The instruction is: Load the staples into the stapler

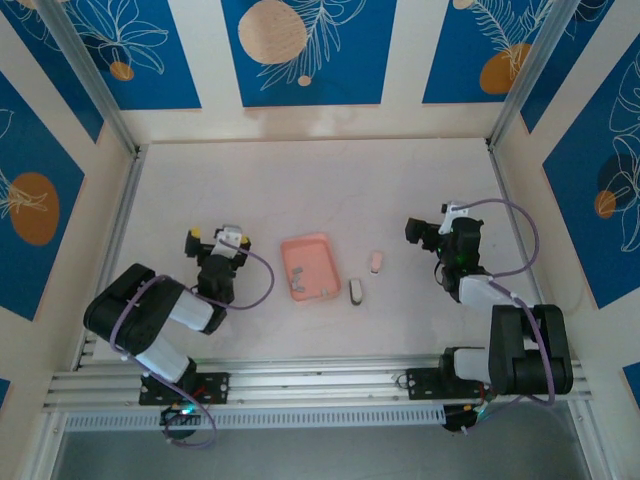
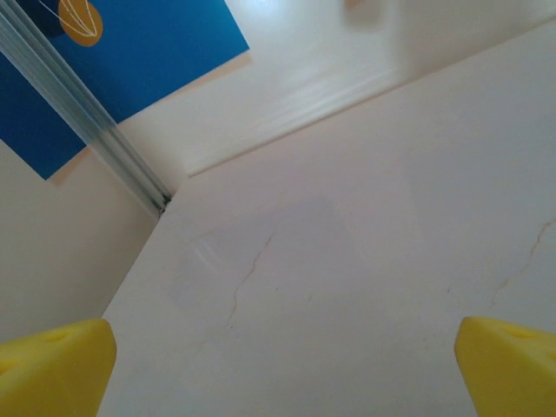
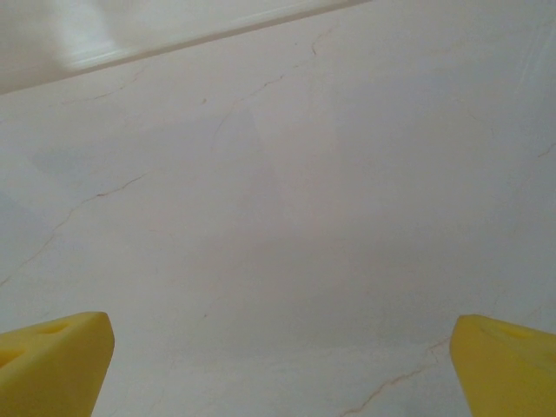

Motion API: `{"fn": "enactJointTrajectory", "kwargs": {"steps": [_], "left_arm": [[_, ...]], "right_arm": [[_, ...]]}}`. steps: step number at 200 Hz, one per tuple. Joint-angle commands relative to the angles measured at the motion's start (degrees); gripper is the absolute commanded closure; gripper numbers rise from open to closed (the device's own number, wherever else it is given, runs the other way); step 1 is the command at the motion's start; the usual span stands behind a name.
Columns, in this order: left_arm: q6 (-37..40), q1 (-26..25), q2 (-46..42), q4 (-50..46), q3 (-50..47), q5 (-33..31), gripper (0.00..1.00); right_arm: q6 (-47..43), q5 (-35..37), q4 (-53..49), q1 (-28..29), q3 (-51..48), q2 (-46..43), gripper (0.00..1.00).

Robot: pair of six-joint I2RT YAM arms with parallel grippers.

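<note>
The left pincer (image 1: 215, 240) and right pincer (image 1: 436, 224) gape wide, empty, over the bench (image 1: 300, 190). The tray (image 1: 312, 258) holds staples (image 1: 297, 286). The stapler (image 1: 376, 262) lies near it.

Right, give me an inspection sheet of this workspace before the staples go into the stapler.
Surface: pale table, faint hairline marks.
Job's things: stapler, pale pink, lying on the table right of the pink tray, apart from it; staples, tiny grey bits in the tray's near end.
Clutter: small grey-white piece beside the tray's near right corner; cannot tell what it is.
Grippers: left gripper open, empty, over bare table; right gripper open, empty, over bare table.
Cables: purple cables loop along both arms, apart from the job's things.
Surroundings: blue leaf-print panels, aluminium rail.
</note>
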Motion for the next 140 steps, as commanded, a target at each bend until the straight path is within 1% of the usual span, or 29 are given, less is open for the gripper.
{"fn": "enactJointTrajectory", "kwargs": {"steps": [1, 50, 92, 121, 140], "left_arm": [[-1.81, 2.58, -0.21, 4.57, -2.15, 6.58, 0.00], [-4.87, 5.67, -0.61, 4.56, -3.06, 10.81, 0.00], [-6.63, 8.23, -1.08, 4.56, -4.12, 16.84, 0.00], [-8.17, 10.91, -0.84, 4.56, -4.64, 23.60, 0.00], [-8.84, 11.96, -0.28, 4.48, -4.47, 25.35, 0.00]], "right_arm": [[-1.92, -1.71, 6.41, -0.39, -1.60, 1.18, 0.01], [-2.51, -3.38, 9.28, -0.39, -1.95, 2.71, 0.01], [-3.89, -3.97, 11.22, -0.48, -1.82, 4.08, 0.01], [-4.24, -4.51, 13.12, -0.99, -1.39, 6.72, 0.01], [-4.27, -5.40, 15.02, -1.09, -1.38, 8.54, 0.01]]}}
